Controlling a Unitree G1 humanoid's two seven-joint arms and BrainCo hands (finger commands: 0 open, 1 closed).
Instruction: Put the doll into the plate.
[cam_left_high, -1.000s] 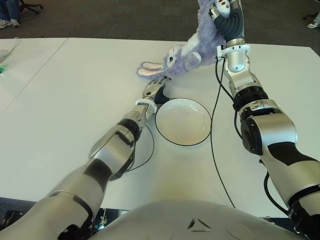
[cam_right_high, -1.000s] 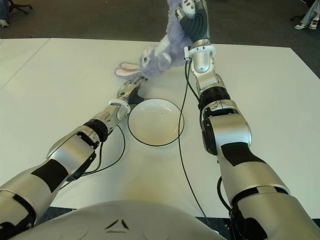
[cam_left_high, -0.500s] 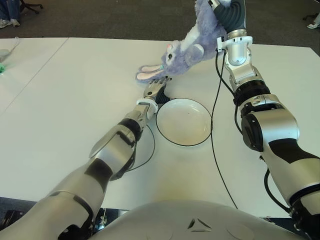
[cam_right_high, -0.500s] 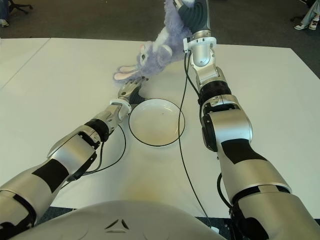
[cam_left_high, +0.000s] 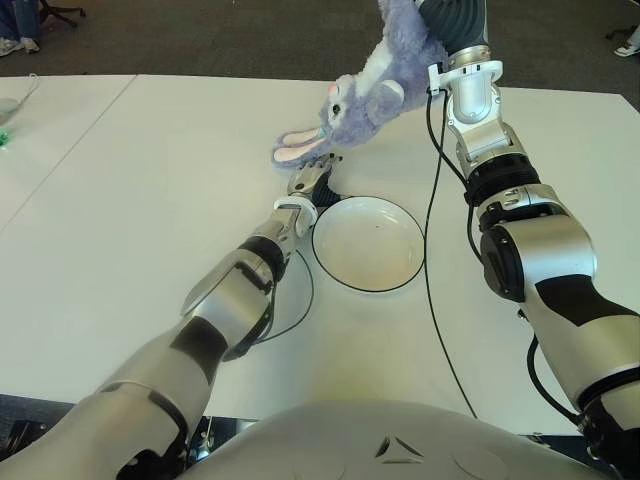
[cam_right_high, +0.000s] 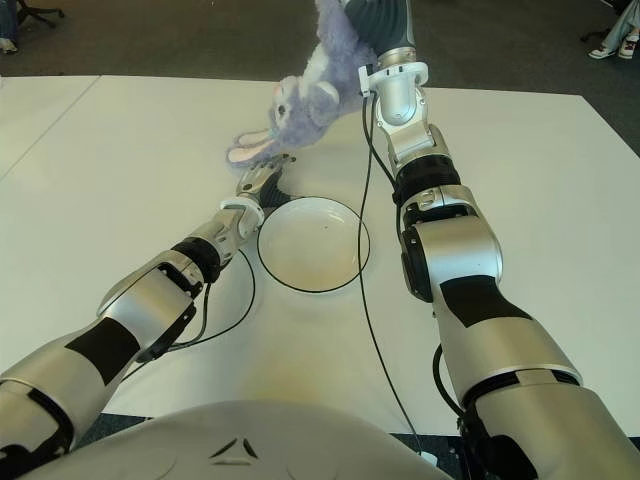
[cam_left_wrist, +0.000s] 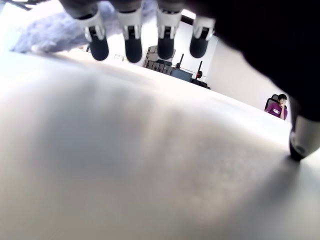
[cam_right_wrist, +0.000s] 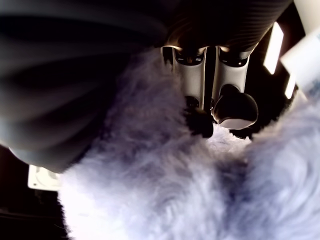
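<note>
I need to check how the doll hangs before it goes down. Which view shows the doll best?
The left eye view: the doll, its upper end cut off, hangs head-down from the right hand, ears near the table. The right eye view shows much the same. The right wrist view shows only fur; the left wrist view, a blurred edge.

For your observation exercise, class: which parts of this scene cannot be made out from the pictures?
- Right robot hand: beyond the top edge in both eye views.
- Fluffy purple rabbit doll: its upper end is cut off there too; fur fills the right wrist view.
- Round white black-rimmed plate: absent from both wrist views.
</note>
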